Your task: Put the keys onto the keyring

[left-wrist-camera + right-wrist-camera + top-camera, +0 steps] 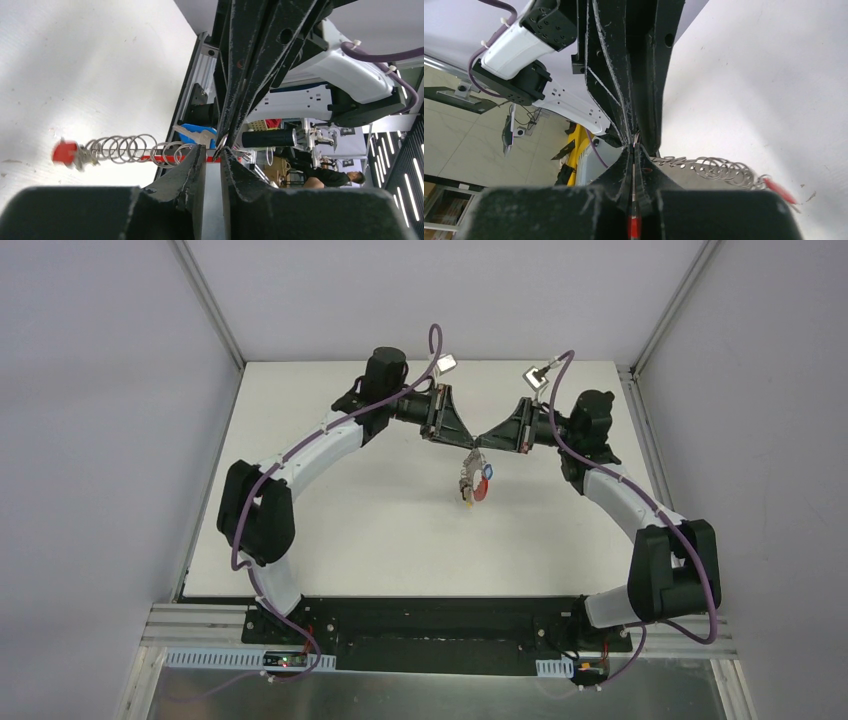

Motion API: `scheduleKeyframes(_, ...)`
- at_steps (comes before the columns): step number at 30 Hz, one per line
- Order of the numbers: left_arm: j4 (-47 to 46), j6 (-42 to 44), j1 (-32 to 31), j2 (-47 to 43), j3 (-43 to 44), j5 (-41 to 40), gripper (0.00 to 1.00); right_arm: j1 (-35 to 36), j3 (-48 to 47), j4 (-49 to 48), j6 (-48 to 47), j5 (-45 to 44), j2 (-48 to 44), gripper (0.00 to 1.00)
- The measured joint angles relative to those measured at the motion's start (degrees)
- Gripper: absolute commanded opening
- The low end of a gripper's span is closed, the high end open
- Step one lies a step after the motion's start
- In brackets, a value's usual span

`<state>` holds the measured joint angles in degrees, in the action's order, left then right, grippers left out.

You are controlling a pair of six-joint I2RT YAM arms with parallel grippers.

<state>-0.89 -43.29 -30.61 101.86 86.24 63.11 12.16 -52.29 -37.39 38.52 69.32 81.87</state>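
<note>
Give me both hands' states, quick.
Left hand: nearly closed at the keyring; grip cannot be told.
Right hand: closed on the keyring.

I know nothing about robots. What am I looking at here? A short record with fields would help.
arms: two, tips meeting above the middle of the table
right tool: shut on the keyring, at its thin top ring
left tool: fingers narrowly apart at that same ring; grip unclear
hanging below: wire rings and keys, blue and red heads showing
loose keys on table: none seen
</note>
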Motion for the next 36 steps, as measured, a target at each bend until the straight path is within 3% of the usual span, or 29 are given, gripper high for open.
scheduleKeyframes(4,-4.92,-4.15,0.0,0.0,-0.87,0.9,0.01,-0.46,0.44,-2.97,2.21,-0.31,0.07,0.0)
scheduleKeyframes(8,-8.28,-6.97,0.33,0.02,-1.25,1.42,0.0,-0.63,0.66,-4.83,3.52,-1.22,0.07,0.0)
scheduleKeyframes(13,-7.69,-5.6,0.33,0.09,-1.09,1.92,0.0,-0.74,0.9,-5.81,3.41,-0.94,0.07,0.21)
scheduleKeyframes(17,7.96,5.88,-0.2,0.09,4.09,0.09,0.0,-0.79,1.05,-4.55,1.53,0.66,0.04,0.39)
scheduleKeyframes(25,42.56,32.35,-3.58,3.04,22.45,-5.16,0.0,-0.07,-2.71,10.29,-11.72,3.45,-0.07,0.42)
scheduleKeyframes(29,52.19,39.71,-5.31,5.11,25.86,-6.78,0.0,1.64,-3.8,17.25,-18.05,4.61,-0.09,0.4)
scheduleKeyframes(36,59.12,44.59,-6.16,6.8,25.92,-8.48,0.0,3.26,-3.87,21.64,-21.38,7.17,-0.22,0.35)
